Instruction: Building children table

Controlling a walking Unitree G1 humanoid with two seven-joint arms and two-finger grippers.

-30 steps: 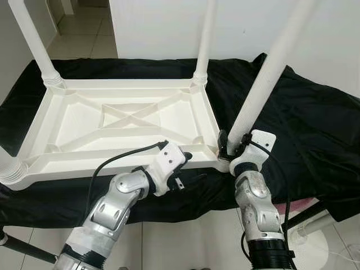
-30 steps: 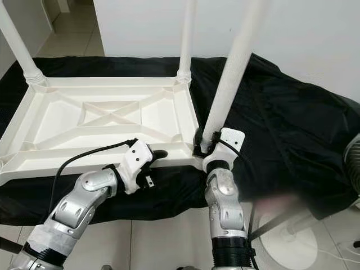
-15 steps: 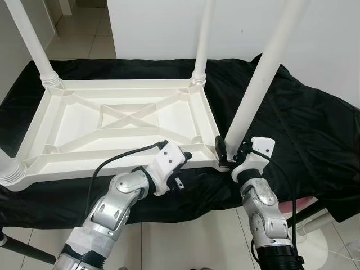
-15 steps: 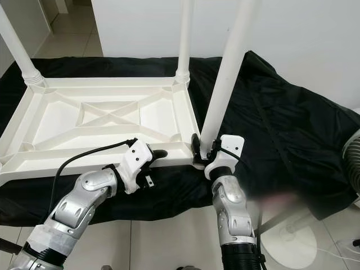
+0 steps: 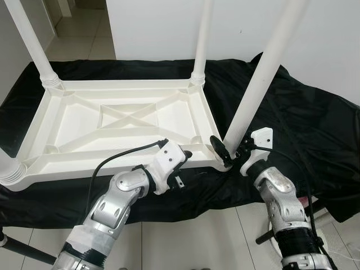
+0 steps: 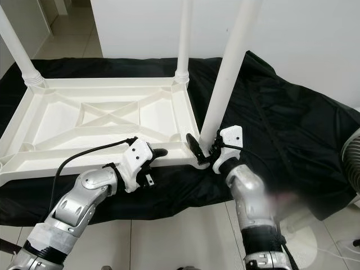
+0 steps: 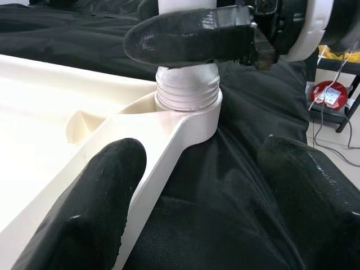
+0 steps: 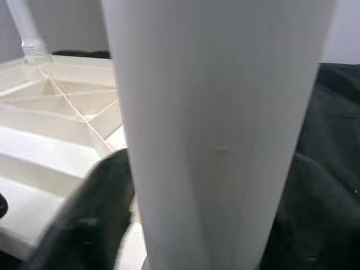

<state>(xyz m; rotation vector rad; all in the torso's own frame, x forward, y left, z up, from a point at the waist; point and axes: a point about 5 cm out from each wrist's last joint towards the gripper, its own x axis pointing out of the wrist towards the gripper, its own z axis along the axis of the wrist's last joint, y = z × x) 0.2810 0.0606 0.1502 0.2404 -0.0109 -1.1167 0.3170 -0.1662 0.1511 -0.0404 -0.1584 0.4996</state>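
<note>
Tabletop is looking like moulded white plastic, smooth, slight sheen, ribbed underside. Near leg is showing the same white plastic, smooth and semi-matt, with a ridged threaded collar at the socket. Cloth over the bench is reading as black fabric, matt, creased. Gripper fingers are showing shiny black, slightly textured rubbery skin. Arms are showing brushed silver metal, wrist housings glossy white plastic. Floor is looking like glossy pale tile.
</note>
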